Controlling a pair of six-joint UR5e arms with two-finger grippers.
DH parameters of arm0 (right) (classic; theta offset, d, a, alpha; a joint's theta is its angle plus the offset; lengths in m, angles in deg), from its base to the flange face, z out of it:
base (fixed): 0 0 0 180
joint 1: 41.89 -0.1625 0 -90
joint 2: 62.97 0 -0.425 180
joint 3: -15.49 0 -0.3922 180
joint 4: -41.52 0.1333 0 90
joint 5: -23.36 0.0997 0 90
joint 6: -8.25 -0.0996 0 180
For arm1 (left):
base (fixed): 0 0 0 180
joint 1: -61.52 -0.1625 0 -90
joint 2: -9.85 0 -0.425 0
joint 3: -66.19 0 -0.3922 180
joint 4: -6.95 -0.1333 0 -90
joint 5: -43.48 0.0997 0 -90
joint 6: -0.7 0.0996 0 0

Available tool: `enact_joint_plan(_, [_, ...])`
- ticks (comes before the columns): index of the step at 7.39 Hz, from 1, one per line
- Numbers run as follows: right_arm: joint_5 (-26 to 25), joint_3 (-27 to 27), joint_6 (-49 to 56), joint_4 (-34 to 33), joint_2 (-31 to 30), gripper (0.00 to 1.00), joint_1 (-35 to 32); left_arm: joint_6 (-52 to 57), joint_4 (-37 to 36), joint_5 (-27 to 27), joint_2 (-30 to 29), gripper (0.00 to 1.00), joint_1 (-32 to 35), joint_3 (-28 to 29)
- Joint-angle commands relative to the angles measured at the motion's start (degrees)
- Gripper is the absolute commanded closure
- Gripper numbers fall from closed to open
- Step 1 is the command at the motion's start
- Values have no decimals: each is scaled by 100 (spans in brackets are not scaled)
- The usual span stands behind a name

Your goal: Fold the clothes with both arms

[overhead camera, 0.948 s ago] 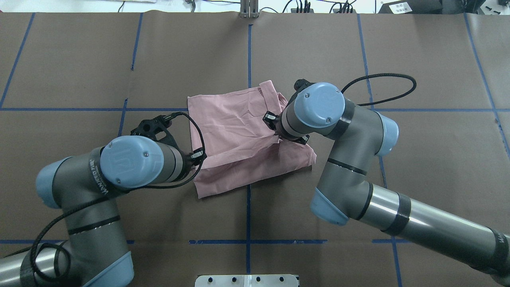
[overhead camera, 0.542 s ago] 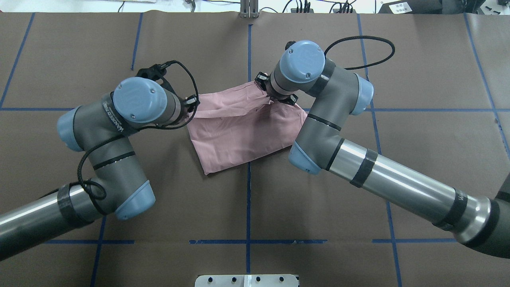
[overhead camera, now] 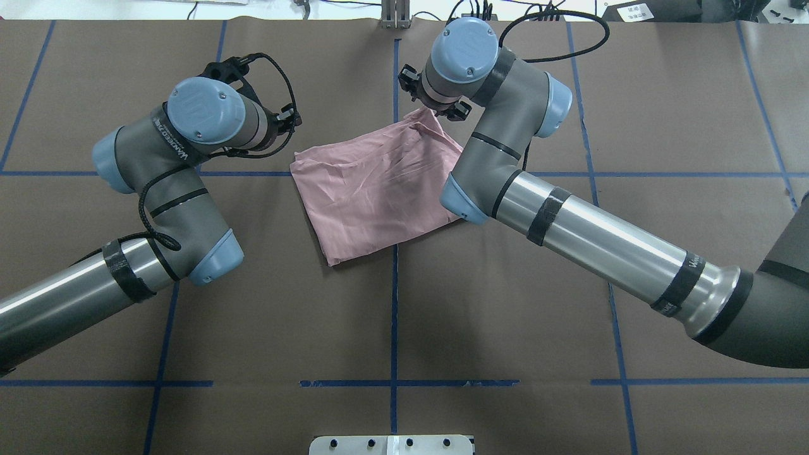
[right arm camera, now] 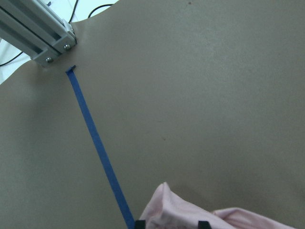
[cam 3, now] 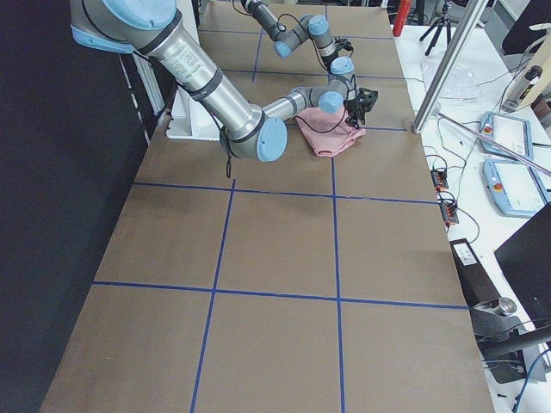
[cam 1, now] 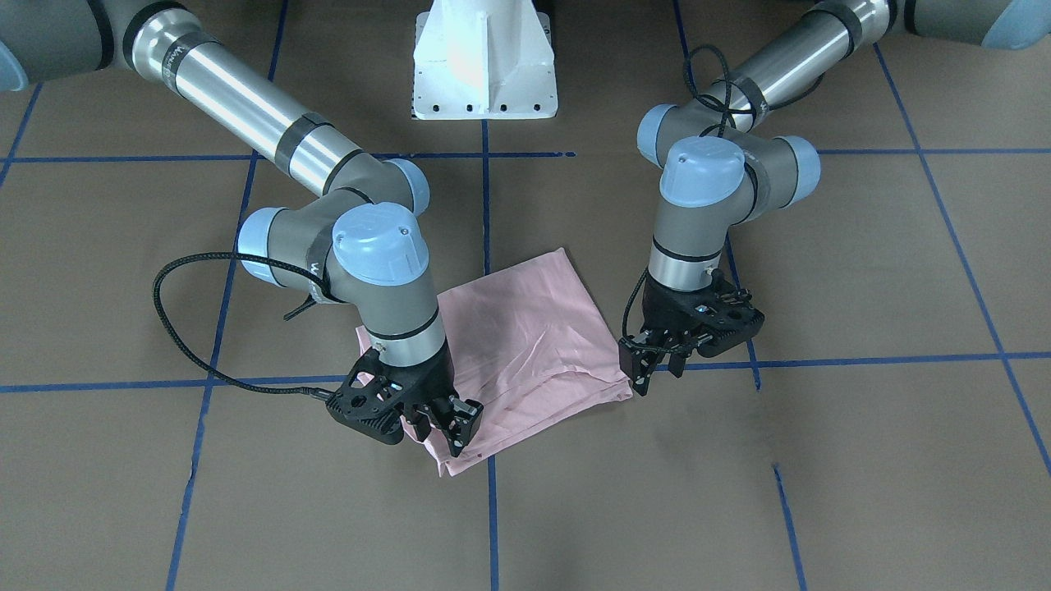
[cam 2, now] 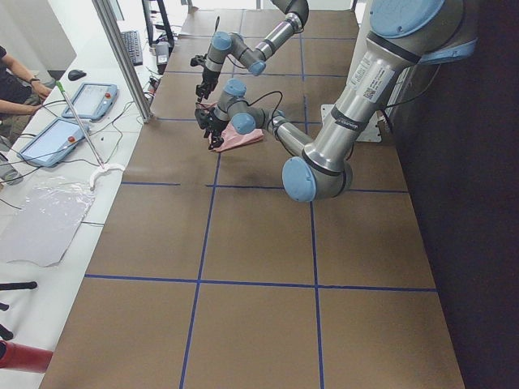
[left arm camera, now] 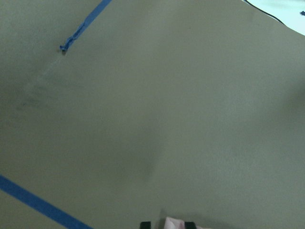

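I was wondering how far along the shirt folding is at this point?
Done: the T-shirt lies folded into a compact rectangle. In hand: left gripper and right gripper sit at its far corners, cloth between the jaws. Remaining: release, possibly another fold.

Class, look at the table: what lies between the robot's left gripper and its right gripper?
The pink T-shirt lies between the left gripper and right gripper, each at a corner; the front-facing view shows it.
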Motion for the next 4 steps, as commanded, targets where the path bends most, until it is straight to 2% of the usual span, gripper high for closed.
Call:
enact_joint_plan(1, [93, 42, 420, -24, 27, 0, -276, 323, 18, -288, 5, 0, 188, -26])
enact_joint_plan(2, [441, -10, 946, -120, -51, 0, -521, 839, -25, -796, 57, 0, 459, -166])
enact_joint_plan(3, [871, -289, 1621, -452, -270, 0, -828, 1358, -52, -940, 205, 0, 731, -376])
enact_joint_plan(4, [1232, -814, 2707, -925, -750, 0, -1144, 1911, -52, -1255, 355, 0, 1056, -535])
